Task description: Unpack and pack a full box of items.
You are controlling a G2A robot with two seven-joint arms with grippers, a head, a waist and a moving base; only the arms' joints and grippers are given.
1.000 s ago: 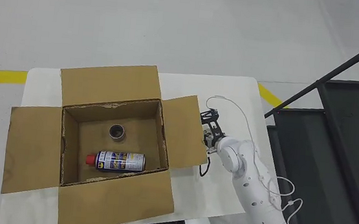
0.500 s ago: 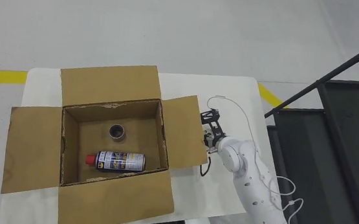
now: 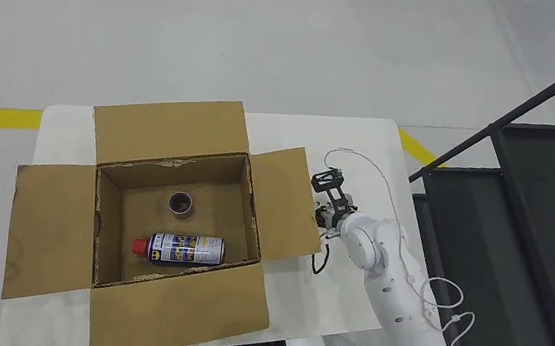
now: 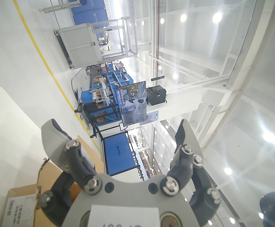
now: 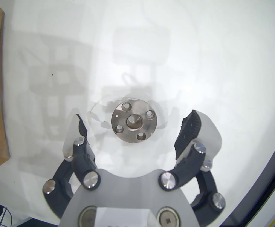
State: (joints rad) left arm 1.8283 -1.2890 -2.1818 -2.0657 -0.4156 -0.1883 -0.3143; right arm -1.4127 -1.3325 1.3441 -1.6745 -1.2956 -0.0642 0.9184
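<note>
An open cardboard box [image 3: 176, 133] stands on the white table [image 3: 360, 151], flaps spread. Inside it lie a spray can [image 3: 184, 248] with a red cap and a small dark roll [image 3: 181, 203] nearer the far wall. My right gripper [image 3: 331, 183] [image 5: 137, 126] hangs open just right of the box's right flap, directly above a round metal flange [image 5: 133, 123] with several holes that rests on the table between the fingers without touching them. My left gripper [image 4: 120, 137] is open and holds nothing; it points up toward the ceiling, with a box corner [image 4: 25, 200] beside it.
The box's right flap [image 3: 290, 204] lies close to my right gripper. A dark metal rack [image 3: 513, 226] stands right of the table. Bare table surface stretches beyond the gripper toward the far right corner.
My right gripper has shifted slightly to the right and away from the box flap. Box contents are unchanged.
</note>
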